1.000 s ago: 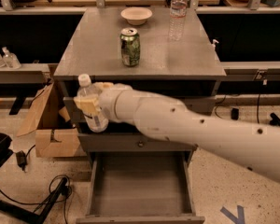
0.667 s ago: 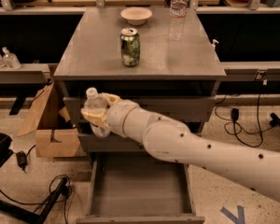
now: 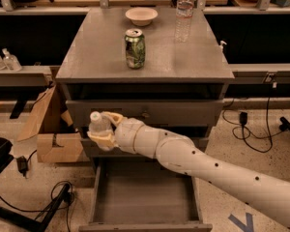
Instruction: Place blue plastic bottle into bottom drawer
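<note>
Gripper [image 3: 98, 128]: we see it at the cabinet's [image 3: 145, 112] left front.
Fingers [image 3: 103, 139]: clamped on the blue plastic bottle [image 3: 97, 123], which is held upright, cap up.
Bottom drawer [image 3: 145, 192]: open, lying below and right of the bottle; we judge it must go down and rightward.

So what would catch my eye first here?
A long white arm reaches in from the lower right. Its gripper, fingers clamped on the blue plastic bottle, sits at the left front of the cabinet, above the open bottom drawer. A green can stands on top.
</note>
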Controlling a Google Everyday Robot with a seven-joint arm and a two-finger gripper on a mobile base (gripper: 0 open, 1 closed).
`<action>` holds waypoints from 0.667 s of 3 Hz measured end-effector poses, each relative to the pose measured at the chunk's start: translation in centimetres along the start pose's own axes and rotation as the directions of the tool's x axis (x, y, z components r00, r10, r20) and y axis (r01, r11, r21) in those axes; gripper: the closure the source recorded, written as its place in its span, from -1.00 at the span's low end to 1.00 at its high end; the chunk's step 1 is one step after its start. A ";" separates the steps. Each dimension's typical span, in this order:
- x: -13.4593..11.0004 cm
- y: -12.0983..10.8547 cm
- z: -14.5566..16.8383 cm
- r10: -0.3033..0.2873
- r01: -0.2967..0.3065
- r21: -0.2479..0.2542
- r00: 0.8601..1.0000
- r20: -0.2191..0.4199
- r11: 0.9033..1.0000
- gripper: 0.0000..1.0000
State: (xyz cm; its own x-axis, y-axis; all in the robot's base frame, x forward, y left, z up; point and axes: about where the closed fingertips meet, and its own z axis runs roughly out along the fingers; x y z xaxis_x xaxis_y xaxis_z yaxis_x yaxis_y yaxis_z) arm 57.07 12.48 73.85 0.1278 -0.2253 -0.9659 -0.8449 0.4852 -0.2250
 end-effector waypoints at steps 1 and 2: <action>6.9 1.2 0.6 0.074 -0.077 -0.074 0.996 -0.048 0.994 1.00; 12.9 2.7 0.9 0.168 -0.183 -0.097 0.975 -0.145 0.978 1.00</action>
State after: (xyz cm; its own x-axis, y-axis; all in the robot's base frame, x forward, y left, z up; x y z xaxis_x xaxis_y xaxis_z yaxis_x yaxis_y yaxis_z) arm 56.90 11.69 60.62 -0.0928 -0.2607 -0.9609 -0.9003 0.4341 -0.0308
